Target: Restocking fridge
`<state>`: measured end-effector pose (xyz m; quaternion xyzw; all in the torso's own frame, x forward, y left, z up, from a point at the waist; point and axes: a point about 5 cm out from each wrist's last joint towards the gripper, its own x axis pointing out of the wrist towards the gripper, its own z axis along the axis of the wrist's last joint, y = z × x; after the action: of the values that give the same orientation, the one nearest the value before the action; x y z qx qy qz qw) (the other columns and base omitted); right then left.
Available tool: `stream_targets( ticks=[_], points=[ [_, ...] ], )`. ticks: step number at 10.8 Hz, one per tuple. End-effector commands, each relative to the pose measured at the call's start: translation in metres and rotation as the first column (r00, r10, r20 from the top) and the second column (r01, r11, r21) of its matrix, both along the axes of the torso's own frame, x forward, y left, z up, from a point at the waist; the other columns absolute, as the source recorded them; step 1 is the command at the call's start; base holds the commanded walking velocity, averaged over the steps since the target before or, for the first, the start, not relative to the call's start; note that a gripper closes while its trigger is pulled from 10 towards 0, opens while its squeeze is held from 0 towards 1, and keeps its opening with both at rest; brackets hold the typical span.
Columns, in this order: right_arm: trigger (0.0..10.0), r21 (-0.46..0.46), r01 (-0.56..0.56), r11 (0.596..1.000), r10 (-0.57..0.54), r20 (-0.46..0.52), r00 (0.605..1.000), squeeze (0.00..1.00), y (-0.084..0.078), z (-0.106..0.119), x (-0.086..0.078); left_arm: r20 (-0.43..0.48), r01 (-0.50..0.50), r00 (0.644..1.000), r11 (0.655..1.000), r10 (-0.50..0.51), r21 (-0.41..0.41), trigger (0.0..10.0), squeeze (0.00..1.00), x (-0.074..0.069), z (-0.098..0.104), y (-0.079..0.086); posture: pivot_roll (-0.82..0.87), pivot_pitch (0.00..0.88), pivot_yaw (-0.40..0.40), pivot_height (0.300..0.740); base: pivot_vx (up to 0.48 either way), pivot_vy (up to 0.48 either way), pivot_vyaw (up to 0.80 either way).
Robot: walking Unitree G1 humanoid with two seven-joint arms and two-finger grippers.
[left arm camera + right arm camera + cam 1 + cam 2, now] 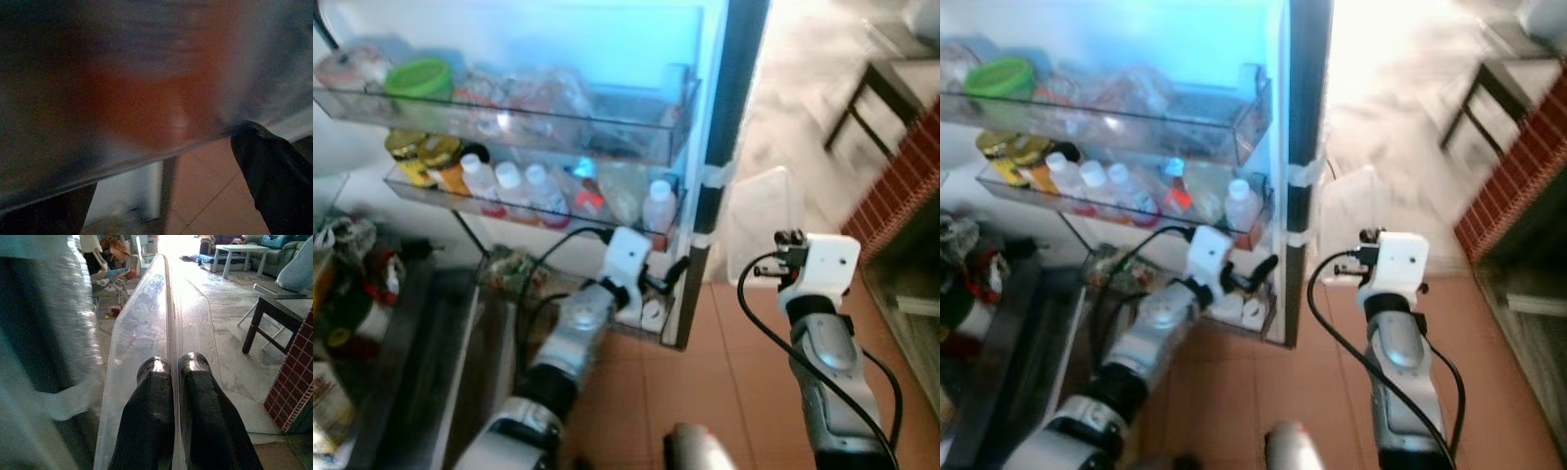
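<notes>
1. Fridge door (607, 59): open; its shelves already hold bottles (514, 186) and jars.
2. Left gripper (651, 284): at the lowest door shelf (651, 328), fingers spread, holding nothing.
3. Right gripper (173, 369): fingers pinched on a clear plastic bin (764, 220), well outside the fridge; judged not yet stowed.

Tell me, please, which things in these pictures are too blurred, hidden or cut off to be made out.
- Left wrist view: the surface before the left gripper is an orange-grey blur, too close to identify.
- Eye views: labels on the small bottles in the door shelf are too blurred to read.
- Right wrist view: the right gripper pinches a clear plastic container; its contents cannot be judged.
- Left eye view: items at the left edge are cut off.
</notes>
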<state>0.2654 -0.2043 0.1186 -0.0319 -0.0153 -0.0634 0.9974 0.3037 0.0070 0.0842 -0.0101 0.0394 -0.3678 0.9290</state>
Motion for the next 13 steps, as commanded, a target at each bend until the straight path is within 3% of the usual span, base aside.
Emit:
stream_targets(
  ticks=[1, 9, 13],
  points=[
    [10.0, 0.005, -0.019, 1.0, 0.019, 0.016, 1.0, 0.0, 0.006, 0.004, 0.002, 0.01, -0.023, 1.0, 1.0, 0.023, 0.017, 10.0, 0.0, 0.004, 0.001, 0.008, -0.14, 0.083, 0.046, 0.74, 0.382, 0.0, 0.0],
    [10.0, 0.0, -0.026, 1.0, 0.026, 0.017, 1.0, 0.0, 0.006, 0.005, 0.003, -0.009, -0.138, 0.99, 0.985, 0.14, 0.099, 10.0, 0.0, 0.003, -0.017, 0.029, -0.14, 0.084, 0.04, 0.74, 0.0, 0.0, 0.0],
    [10.0, 0.006, -0.038, 0.999, 0.038, 0.017, 0.999, 0.0, 0.008, 0.005, 0.004, -0.074, -0.312, 0.943, 0.94, 0.324, 0.138, 10.0, 0.0, 0.002, -0.032, 0.057, -0.13, 0.085, 0.041, 0.74, 0.0, 0.0, 0.0]
  ],
)
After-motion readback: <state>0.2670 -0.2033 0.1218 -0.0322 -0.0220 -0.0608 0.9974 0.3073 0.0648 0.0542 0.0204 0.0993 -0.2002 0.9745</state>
